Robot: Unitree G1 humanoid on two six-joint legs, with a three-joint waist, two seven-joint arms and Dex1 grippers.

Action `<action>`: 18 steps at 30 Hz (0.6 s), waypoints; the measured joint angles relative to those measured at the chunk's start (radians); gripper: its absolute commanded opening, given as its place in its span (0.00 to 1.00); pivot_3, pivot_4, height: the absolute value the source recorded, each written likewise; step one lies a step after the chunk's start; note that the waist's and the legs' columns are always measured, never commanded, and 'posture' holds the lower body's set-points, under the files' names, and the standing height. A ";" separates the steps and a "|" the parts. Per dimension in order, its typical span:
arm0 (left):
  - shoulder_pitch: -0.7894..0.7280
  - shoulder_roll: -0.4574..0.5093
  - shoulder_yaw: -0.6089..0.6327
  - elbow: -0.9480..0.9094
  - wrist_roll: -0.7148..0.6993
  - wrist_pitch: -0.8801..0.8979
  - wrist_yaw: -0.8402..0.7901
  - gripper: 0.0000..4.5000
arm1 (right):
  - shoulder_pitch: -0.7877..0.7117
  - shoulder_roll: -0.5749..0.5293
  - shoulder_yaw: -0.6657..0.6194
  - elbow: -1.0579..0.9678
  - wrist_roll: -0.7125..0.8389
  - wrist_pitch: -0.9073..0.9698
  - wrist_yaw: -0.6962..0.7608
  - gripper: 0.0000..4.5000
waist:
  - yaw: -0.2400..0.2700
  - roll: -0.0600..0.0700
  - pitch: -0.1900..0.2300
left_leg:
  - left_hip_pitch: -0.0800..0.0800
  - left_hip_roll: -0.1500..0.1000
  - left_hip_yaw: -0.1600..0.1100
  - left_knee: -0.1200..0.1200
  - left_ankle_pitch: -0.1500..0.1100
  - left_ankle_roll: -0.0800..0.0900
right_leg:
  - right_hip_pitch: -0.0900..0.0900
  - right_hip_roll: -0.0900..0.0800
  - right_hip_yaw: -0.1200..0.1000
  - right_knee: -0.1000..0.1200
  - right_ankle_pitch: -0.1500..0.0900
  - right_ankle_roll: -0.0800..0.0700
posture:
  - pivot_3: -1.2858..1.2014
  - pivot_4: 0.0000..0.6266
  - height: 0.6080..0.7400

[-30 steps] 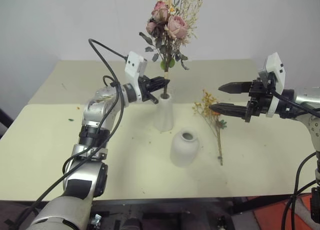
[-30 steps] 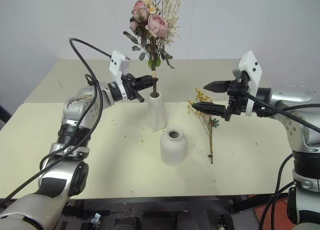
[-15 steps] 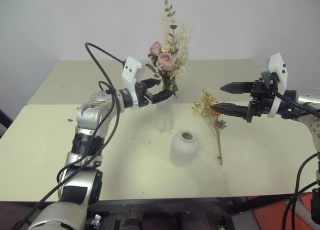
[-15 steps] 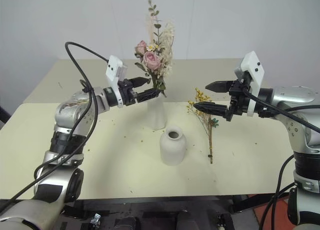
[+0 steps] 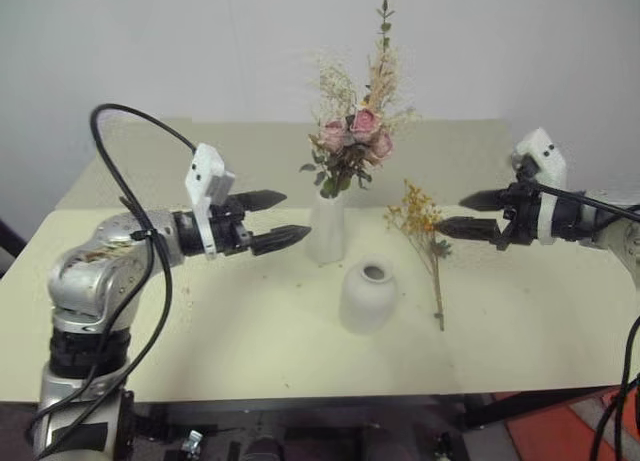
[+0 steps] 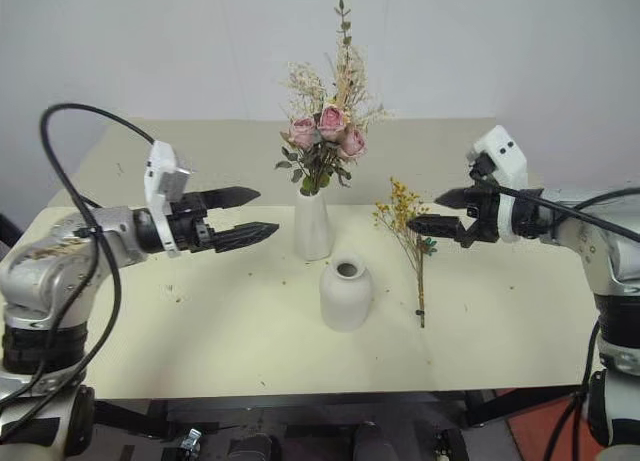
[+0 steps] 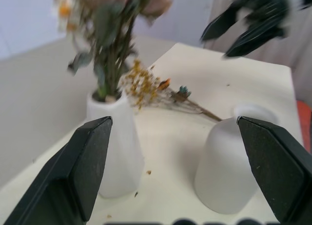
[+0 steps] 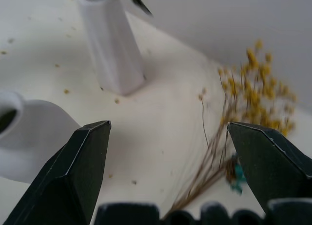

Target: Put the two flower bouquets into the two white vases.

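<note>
- The left end effector (image 5: 275, 219) is hovering over the left part of the table (image 5: 200, 311), its two black fingers spread wide and gripping nothing, pointing toward the tall vase and standing apart from it.
- The tall slim white vase (image 5: 327, 228) is standing upright near the middle of the table, and the pink rose bouquet (image 5: 352, 141) is sitting in it, stems down in the mouth, beige sprigs and a green stalk rising above the roses.
- The squat round-shouldered white vase (image 5: 368, 295) is standing upright just in front of the tall one and slightly to its right, its narrow mouth showing dark and open.
- The thin-stemmed spray of yellow-orange blossoms (image 5: 425, 231) is lying flat on the table to the right of both vases, blossoms toward the far side and stem running toward the near edge.
- The right end effector (image 5: 454, 213) is hanging just above the spray's blossom end, fingers spread apart and pinching nothing, pointing toward the vases.
</note>
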 measured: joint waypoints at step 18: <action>-0.107 0.077 -0.088 0.120 -0.042 -0.143 -0.375 0.99 | -0.281 0.179 0.388 0.424 -0.165 0.325 -0.097 1.00 | -0.012 0.000 0.000 | -0.002 0.000 0.000 0.000 0.000 0.001 | -0.002 0.000 0.000 0.000 0.000 0.000 | 0.52 0.24 1.00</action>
